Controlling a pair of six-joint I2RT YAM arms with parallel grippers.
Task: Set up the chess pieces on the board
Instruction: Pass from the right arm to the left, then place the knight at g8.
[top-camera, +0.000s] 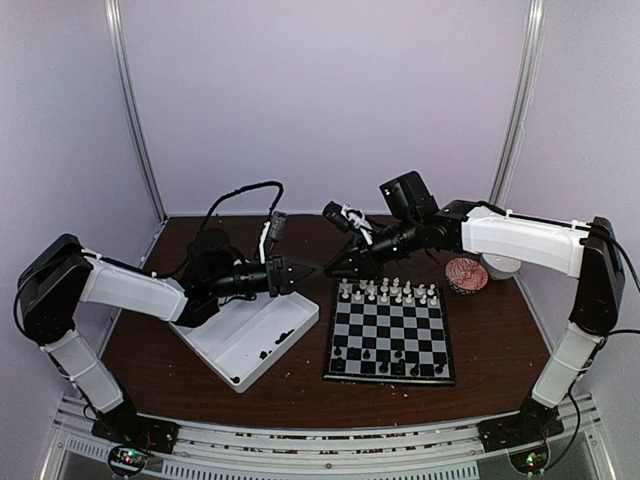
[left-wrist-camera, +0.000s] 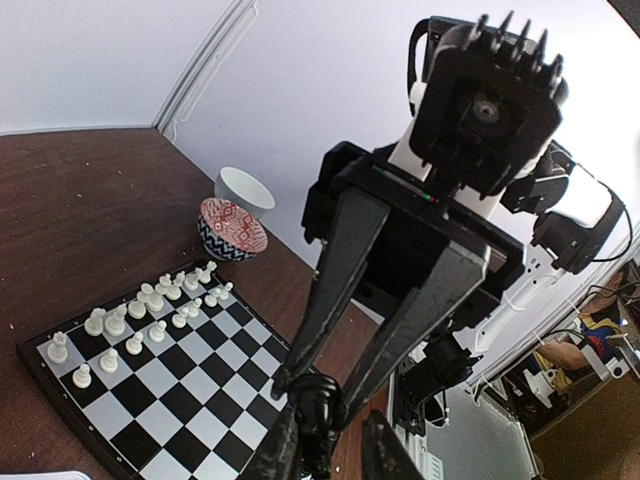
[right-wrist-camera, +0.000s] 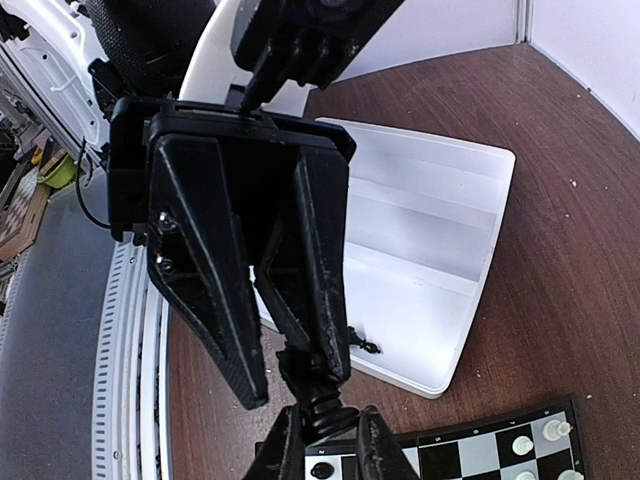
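Observation:
My two grippers meet in the air between the tray and the board (top-camera: 390, 335). My right gripper (top-camera: 336, 270) (right-wrist-camera: 325, 440) is shut on a small black chess piece (top-camera: 322, 271) (right-wrist-camera: 326, 410), pinching its base. My left gripper (top-camera: 308, 270) (left-wrist-camera: 335, 450) stands open around the same piece (left-wrist-camera: 318, 415): one finger touches it and the other is slightly apart. Several black pieces (top-camera: 385, 368) stand on the board's near rows, and a few lie in the tray (top-camera: 268, 351) (right-wrist-camera: 362, 345).
The white two-compartment tray (top-camera: 235, 345) (right-wrist-camera: 420, 260) lies left of the board. White pieces (top-camera: 390, 292) (left-wrist-camera: 140, 315) fill the board's far rows. A patterned bowl (top-camera: 466, 275) (left-wrist-camera: 232, 228) and a white bowl (top-camera: 500, 266) (left-wrist-camera: 245, 187) stand at the back right.

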